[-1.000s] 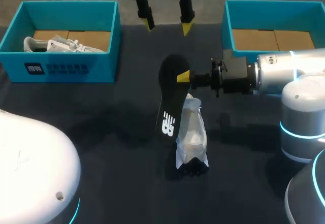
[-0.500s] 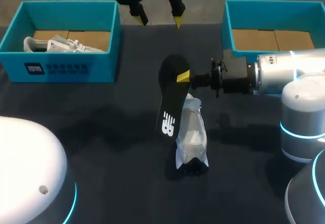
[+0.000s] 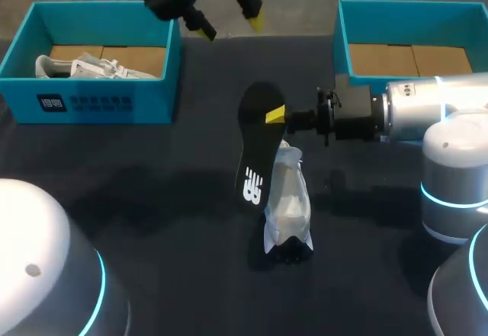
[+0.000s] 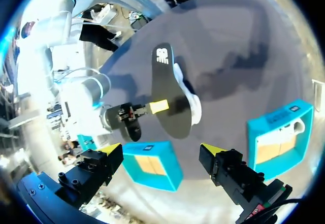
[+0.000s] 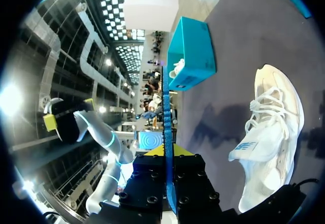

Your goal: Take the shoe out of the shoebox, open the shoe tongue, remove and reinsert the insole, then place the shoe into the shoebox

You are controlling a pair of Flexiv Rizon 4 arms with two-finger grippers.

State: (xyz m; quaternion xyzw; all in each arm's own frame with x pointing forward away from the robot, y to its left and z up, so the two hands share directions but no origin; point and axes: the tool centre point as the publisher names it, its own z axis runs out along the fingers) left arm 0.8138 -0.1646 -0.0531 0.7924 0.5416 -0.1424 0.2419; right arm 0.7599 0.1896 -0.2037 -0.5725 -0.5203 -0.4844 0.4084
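A black insole (image 3: 255, 149) is held in the air above mid-table, its heel end down beside the white shoe (image 3: 288, 206). My right gripper (image 3: 276, 115) comes in level from the right and is shut on the insole's upper part. From the right wrist the insole (image 5: 165, 122) shows edge-on as a thin line between the fingers of the right gripper (image 5: 166, 155), with the shoe (image 5: 269, 127) standing on its sole below. My left gripper (image 3: 231, 27) hangs open and empty over the table's far edge. In the left wrist view that gripper (image 4: 161, 149) looks down on the insole (image 4: 170, 94).
A teal shoebox (image 3: 99, 104) at the back left holds a second white shoe (image 3: 76, 67). Another teal shoebox (image 3: 341, 46) stands at the back right, only its cardboard floor showing inside. Bare dark table lies in front of and to the left of the shoe.
My left gripper has drawn back to the left and turned, staying open. The right gripper, the insole and the shoe have not moved.
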